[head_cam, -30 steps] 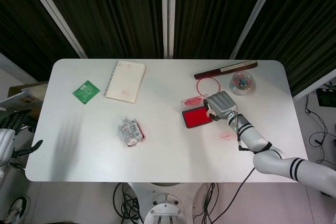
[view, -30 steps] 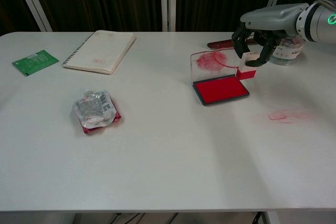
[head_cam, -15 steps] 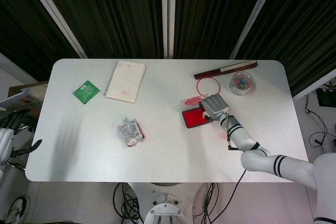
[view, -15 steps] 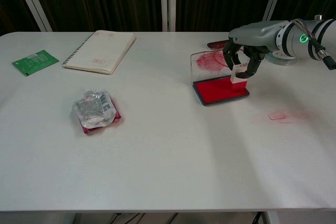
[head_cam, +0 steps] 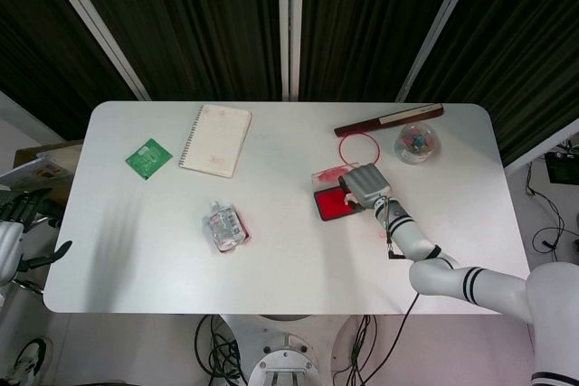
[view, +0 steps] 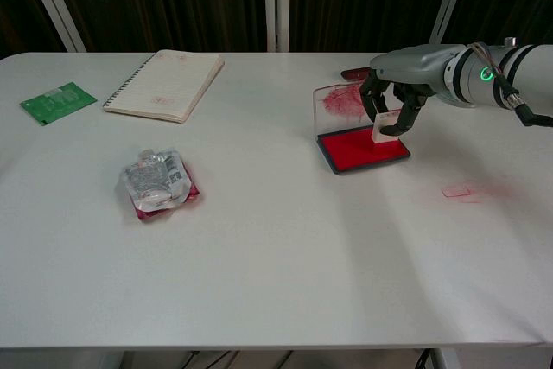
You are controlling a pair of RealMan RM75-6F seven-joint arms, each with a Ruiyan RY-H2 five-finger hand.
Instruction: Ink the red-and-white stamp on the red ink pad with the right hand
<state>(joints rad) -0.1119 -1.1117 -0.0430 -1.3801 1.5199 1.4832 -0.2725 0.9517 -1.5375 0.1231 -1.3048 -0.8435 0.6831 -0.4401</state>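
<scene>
right hand (view: pixel 390 108): the stamp (view: pixel 383 130) is grasped upright from above
stamp: its face is pressed to the ink pad (view: pixel 361 149) so ink is taken up

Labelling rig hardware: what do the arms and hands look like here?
Right arm: glossy white-silver shell, black bands, a green indicator light near the wrist, thin black cable alongside. Right hand: grey back, dark fingers. Left hand: only a pale grey, dark-fingered sliver at the frame edge.
</scene>
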